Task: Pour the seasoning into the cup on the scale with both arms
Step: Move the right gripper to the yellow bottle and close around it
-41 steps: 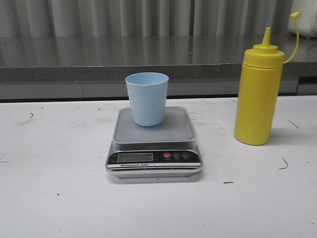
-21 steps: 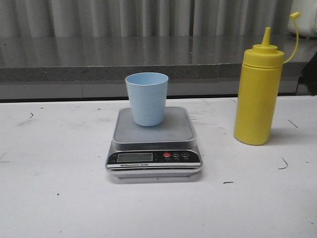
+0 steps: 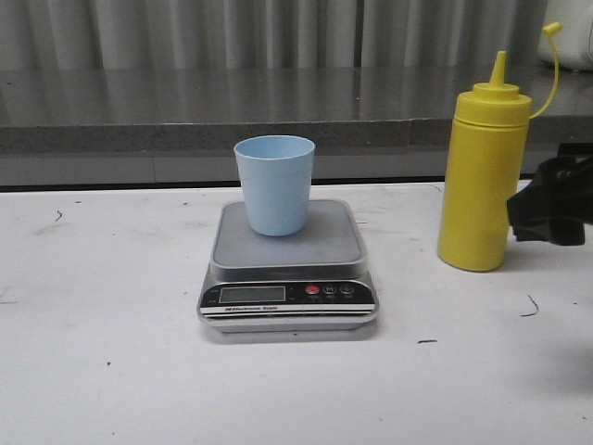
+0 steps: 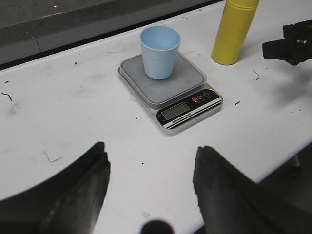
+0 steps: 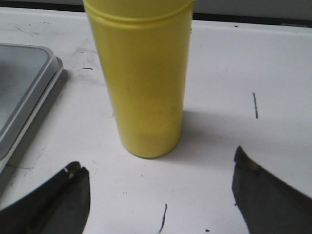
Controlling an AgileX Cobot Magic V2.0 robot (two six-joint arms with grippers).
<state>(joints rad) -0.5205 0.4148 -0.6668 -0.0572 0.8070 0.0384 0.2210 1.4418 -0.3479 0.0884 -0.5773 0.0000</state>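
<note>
lab bench | scuffed white table | grey ledge | corrugated wall

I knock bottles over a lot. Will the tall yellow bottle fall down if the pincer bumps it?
Probably, if bumped up high: the yellow bottle stands tall on a narrow base. Its smooth round plastic may slip or squash slightly in the open right pincer. Lying down, it would likely roll.

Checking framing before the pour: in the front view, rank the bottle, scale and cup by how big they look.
1. Yellow seasoning bottle, tallest.
2. Scale: widest but flat, and nearer the camera, so its lead over the cup is clear.
3. Cup, smallest.
</note>
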